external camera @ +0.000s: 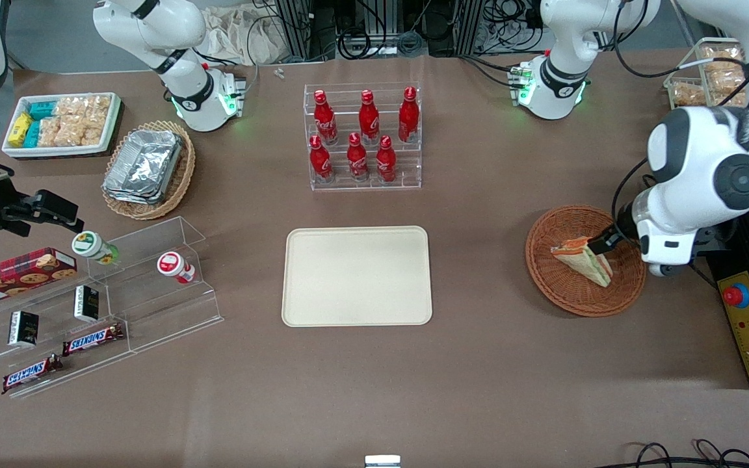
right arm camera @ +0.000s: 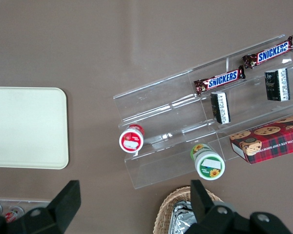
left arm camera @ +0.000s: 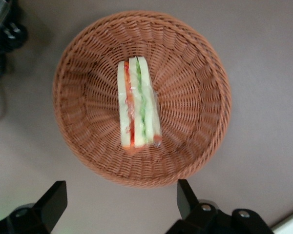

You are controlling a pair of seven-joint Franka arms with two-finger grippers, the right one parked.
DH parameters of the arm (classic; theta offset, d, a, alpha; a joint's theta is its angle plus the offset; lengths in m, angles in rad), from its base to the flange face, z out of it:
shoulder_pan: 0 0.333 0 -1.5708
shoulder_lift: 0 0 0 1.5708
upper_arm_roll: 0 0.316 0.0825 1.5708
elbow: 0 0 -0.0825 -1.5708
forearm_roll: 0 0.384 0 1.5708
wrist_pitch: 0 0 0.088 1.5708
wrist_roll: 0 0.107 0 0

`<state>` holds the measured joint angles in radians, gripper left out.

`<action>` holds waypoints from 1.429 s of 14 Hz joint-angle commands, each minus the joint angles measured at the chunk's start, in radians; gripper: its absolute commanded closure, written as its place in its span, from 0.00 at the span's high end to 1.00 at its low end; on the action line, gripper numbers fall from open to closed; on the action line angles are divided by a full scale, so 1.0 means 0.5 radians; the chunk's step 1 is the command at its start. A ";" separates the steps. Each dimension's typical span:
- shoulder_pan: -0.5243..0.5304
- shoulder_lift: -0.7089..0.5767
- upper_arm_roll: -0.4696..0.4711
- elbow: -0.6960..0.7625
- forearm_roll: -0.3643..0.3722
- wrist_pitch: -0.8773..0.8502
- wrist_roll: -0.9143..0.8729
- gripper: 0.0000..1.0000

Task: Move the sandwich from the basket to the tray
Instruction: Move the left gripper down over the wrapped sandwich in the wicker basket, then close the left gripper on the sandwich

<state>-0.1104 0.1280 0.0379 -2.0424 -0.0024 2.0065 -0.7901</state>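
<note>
While the tray [external camera: 357,275] lies bare on the surface [external camera: 478,364], the sandwich [left arm camera: 136,105] rests on edge in the basket [left arm camera: 195,63], toward 3 o'clock from the tray. Above the basket the claw [left arm camera: 122,200] is held spread. It should be lowered so that the bread faces are pinched gently.

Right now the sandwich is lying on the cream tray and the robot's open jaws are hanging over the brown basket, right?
Not quite. The sandwich is not on the tray; it lies in the brown wicker basket, as the left wrist view shows. The tray holds nothing yet. The rest is right: the gripper hangs over the basket with its jaws open.
</note>
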 commanded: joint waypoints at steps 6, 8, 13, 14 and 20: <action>-0.006 0.305 0.035 -0.309 0.002 0.729 -0.309 1.00; -0.009 0.385 0.032 -0.308 0.002 0.813 -0.343 1.00; -0.009 0.382 0.032 -0.287 -0.004 0.840 -0.432 0.02; -0.012 0.324 0.029 -0.287 -0.004 0.819 -0.429 0.00; -0.037 0.029 -0.145 0.330 0.002 -0.237 -0.389 0.00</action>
<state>-0.1185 0.1604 0.0244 -2.0388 -0.0043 2.0772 -0.9664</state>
